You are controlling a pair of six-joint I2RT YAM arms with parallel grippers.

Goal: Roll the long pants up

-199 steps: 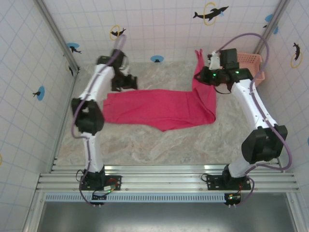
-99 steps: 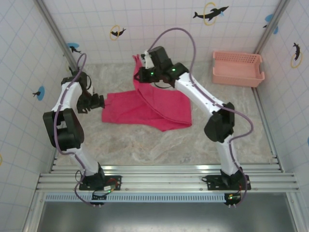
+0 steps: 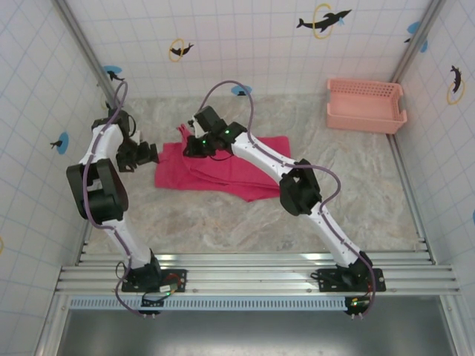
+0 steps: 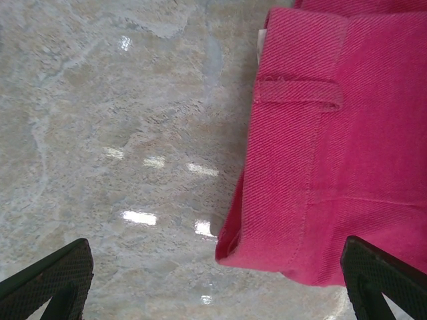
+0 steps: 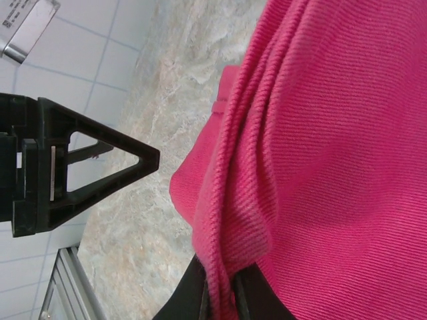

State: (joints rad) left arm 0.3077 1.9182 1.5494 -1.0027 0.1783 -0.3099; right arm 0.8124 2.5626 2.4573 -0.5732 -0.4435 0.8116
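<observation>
Long pants (image 3: 215,174) lie folded on the counter (image 3: 223,230), left of centre, waistband edge facing the left wall. Right pincer (image 3: 194,143) is clenched on a bunched fold at their back-left corner. Left pincer (image 3: 141,154) is spread wide at the waistband edge, holding nothing. Bare marble in front and to the right. Pink basket (image 3: 366,104) sits well apart in the far right corner.

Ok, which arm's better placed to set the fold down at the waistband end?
Right. Its claw is shut on a bunched fold of the long pants above that end. The left claw sits open beside the waistband, gripping nothing.
</observation>
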